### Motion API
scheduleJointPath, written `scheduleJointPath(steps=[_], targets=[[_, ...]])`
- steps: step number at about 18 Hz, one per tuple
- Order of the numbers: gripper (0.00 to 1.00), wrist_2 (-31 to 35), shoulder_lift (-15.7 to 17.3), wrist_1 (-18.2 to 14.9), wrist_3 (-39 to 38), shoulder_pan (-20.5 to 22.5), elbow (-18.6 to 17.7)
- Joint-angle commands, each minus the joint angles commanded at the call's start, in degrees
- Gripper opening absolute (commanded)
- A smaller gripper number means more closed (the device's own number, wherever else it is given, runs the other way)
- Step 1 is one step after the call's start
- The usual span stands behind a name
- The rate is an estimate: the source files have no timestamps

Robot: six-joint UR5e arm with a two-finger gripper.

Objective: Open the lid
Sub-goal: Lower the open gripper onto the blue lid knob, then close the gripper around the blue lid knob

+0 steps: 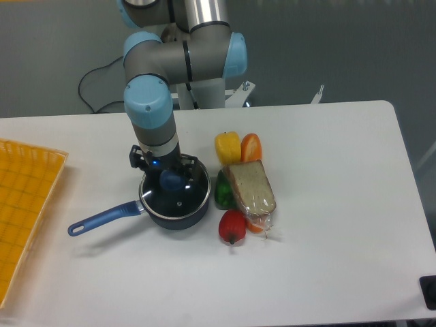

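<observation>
Lid (178, 197) sits flat on the dark-blue saucepan (174, 212), near the middle of the white tabletop (327, 225), its glass showing the dark inside of the pan. The blue knob (171, 180) at the lid's centre lies right under the claw (168, 172), which comes straight down from the arm (151, 109). The fingers seem to stand on either side of the knob, but whether they clench it or stay released cannot be told from this view. The saucepan's long blue handle (102, 218) points left and toward the front edge. Just right of the pan lies a cluster of food: a yellow pepper (227, 146), an orange pepper (251, 147), a green pepper (222, 192), a wrapped loaf (251, 186) and a red pepper (232, 226). An orange tray (24, 204) rests at the left edge.
</observation>
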Motion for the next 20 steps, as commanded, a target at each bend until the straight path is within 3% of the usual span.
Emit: scheduleJointPath(steps=[17, 20], targets=[[1.00, 0.18, -0.09, 0.09, 3.08, 1.58, -0.62], [0.96, 0.18, -0.09, 0.09, 3.08, 1.58, -0.62]])
